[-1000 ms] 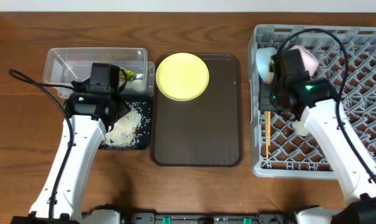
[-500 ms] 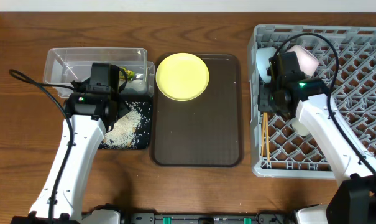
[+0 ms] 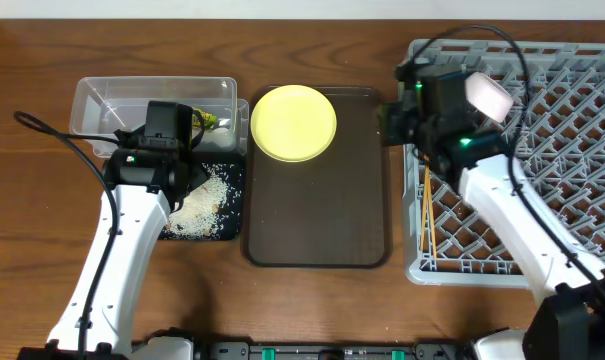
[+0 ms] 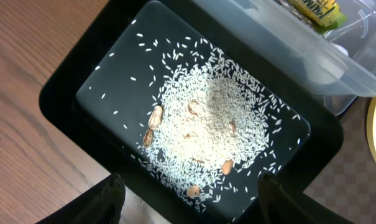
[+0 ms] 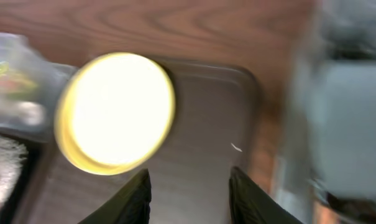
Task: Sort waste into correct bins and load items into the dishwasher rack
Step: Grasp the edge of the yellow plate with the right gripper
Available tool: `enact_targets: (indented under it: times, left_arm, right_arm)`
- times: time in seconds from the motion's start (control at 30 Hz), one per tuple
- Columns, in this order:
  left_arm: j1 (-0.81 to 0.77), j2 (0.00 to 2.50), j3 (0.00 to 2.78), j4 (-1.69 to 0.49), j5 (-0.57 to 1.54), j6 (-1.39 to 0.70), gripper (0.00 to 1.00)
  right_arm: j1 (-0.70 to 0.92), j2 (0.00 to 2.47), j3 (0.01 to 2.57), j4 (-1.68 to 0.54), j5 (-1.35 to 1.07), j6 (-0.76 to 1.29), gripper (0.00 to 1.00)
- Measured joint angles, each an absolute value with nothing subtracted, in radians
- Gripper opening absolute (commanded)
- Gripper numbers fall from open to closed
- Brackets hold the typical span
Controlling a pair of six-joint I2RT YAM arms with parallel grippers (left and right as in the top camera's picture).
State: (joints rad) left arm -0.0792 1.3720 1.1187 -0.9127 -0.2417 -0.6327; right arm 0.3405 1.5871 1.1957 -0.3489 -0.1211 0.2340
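My L end effector point(image 4: 195, 200) hangs released over rice point(image 4: 206, 124) in black tray point(image 4: 66, 102). R end effector point(image 5: 189, 194) is spread, empty, above brown tray point(image 3: 317, 210) near yellow plate point(image 3: 293, 123). Chopsticks point(image 3: 428, 215) lie in rack point(image 3: 582, 110).

On my overhead feed the left arm point(image 3: 117, 255), lower left, and the right arm point(image 3: 527, 235), lower right, look alike: smooth white links with boxy black wrist housings. Thin black cables point(image 3: 47, 130) loop off both. A green light point(image 3: 465, 143) shows at upper right. The left gripper point(image 4: 197, 199) and right gripper point(image 5: 191, 199) have matte black fingers.
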Motion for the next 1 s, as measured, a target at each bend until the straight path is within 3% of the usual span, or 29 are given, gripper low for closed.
enact_targets:
  times: [0.27, 0.5, 0.7, 0.9, 1.0]
  left_arm:
    - [-0.079, 1.372, 1.119, -0.913, -0.241, -0.633, 0.71]
    - [-0.079, 1.372, 1.119, -0.913, -0.241, -0.633, 0.71]
    - [-0.079, 1.372, 1.119, -0.916, -0.239, -0.633, 0.71]
    - [-0.079, 1.372, 1.119, -0.916, -0.239, -0.633, 0.72]
    - [-0.079, 1.372, 1.119, -0.916, -0.239, -0.633, 0.71]
  right_arm:
    - [0.459, 1.782, 1.197, -0.174, -0.117, 0.255, 0.37]
    - [0.479, 1.961, 1.197, -0.004, -0.054, 0.345, 0.36]
    - [0.487, 2.036, 1.197, 0.017, -0.041, 0.415, 0.34]
    - [0.49, 2.06, 1.197, 0.01, -0.031, 0.443, 0.2]
    - [0.49, 2.06, 1.198, -0.018, -0.018, 0.449, 0.04]
